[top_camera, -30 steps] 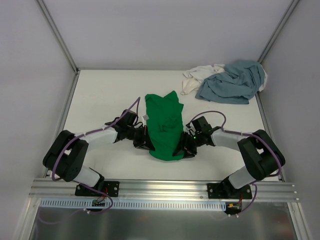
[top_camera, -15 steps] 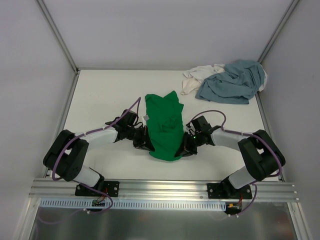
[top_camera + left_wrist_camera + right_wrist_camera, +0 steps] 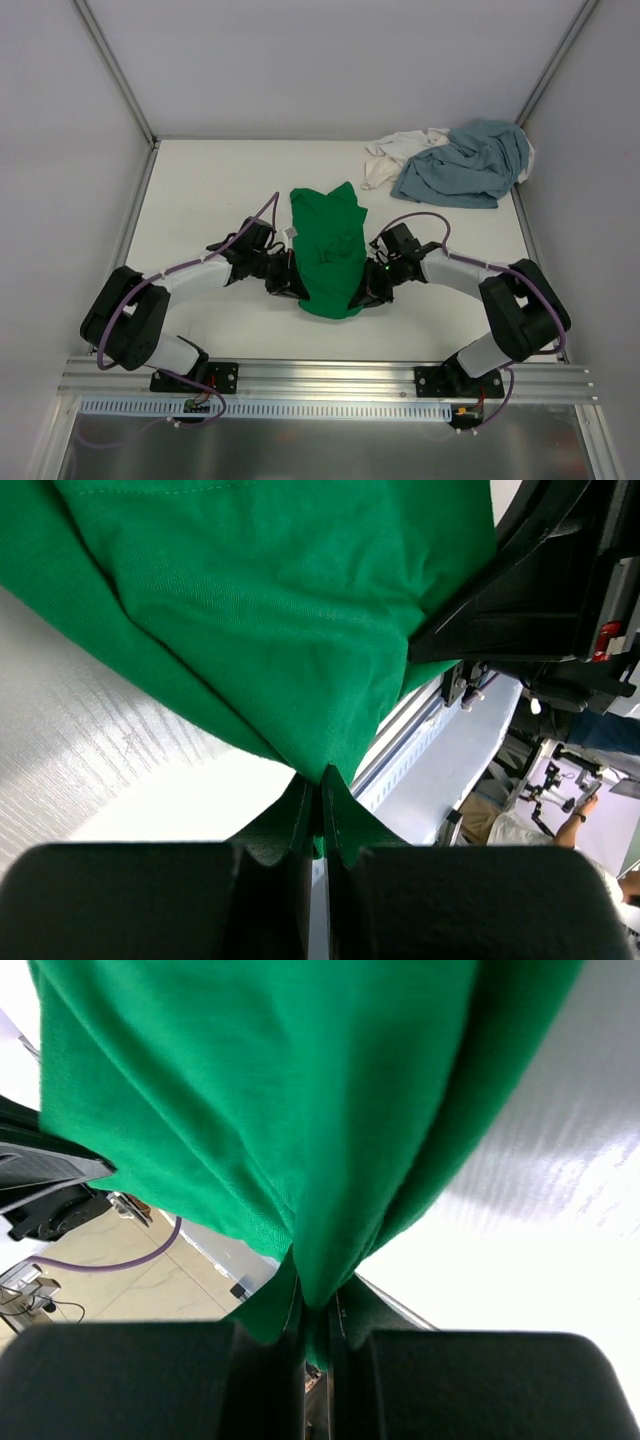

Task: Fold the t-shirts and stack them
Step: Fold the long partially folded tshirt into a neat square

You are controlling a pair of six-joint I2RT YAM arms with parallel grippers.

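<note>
The left tool (image 3: 322, 780) is clenched on a thin peak of the green shirt (image 3: 250, 610) at the near hem. The right tool (image 3: 318, 1305) is clamped the same way on the hem's other corner. Both sit low over the counter (image 3: 200, 190), with the narrow shirt between them and running away beyond them.

Each bite looks small, so a hem corner could slip out if the tools lift or pull apart unevenly. Either pinch may also have caught only some of the layers, and then the lower cloth would trail and spoil the fold. A lopsided carry would skew the shirt.

The left arm (image 3: 190, 275) and right arm (image 3: 460, 270) lie low, elbows flared outward and forearms angled in toward the shirt.

Far beyond the right tool, the white shirt (image 3: 392, 155) and blue shirt (image 3: 465, 165) lie crumpled together, touching, not yet folded.
</note>
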